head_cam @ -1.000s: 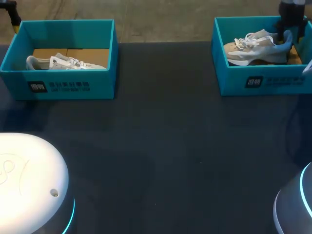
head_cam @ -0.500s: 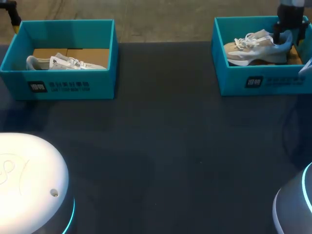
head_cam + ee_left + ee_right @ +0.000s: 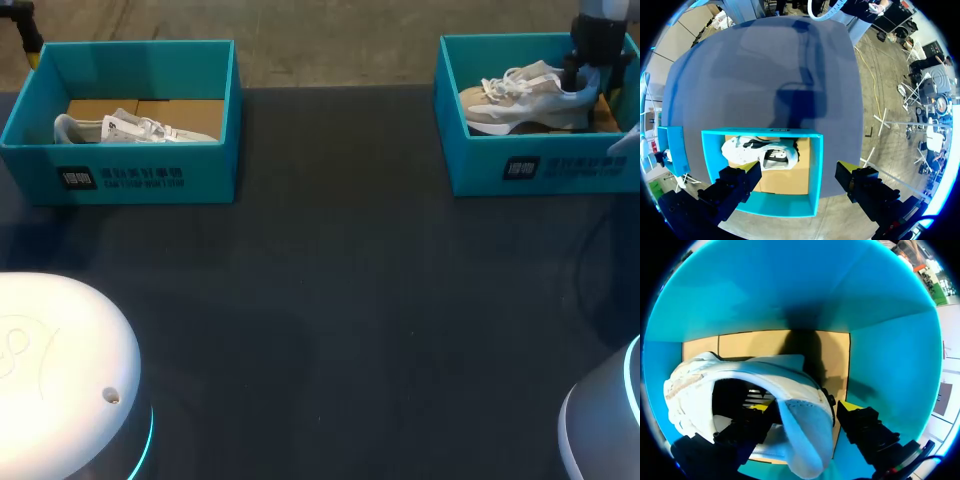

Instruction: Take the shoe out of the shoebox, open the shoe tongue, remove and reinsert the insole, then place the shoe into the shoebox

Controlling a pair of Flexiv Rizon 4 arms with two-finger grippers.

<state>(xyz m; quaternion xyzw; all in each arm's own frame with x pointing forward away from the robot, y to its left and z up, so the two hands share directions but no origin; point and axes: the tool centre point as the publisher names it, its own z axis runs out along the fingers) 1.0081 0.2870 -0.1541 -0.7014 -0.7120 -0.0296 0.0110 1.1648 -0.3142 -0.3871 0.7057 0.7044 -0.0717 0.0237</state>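
A beige and white shoe (image 3: 520, 100) lies in the teal shoebox (image 3: 540, 165) at the back right. My right gripper (image 3: 590, 75) reaches down into that box at the shoe's heel. In the right wrist view the right gripper (image 3: 802, 412) stands open astride the heel of the shoe (image 3: 740, 375), one finger inside the opening, the other behind the heel with a slim gap, teal box wall (image 3: 790, 290) all around. A second white shoe (image 3: 130, 128) lies in the left shoebox (image 3: 120, 175). My left gripper (image 3: 797, 172) hangs open high above that box (image 3: 760, 207) and its shoe (image 3: 760, 152).
The dark tabletop (image 3: 330, 280) stretches between the two boxes and toward the front. Two rounded white robot housings sit at the front corners, one left (image 3: 60, 370) and one right (image 3: 605, 420).
The right gripper's fingers have spread wider at the heel, and the shoe has stayed in place in its box. The left arm has kept still.
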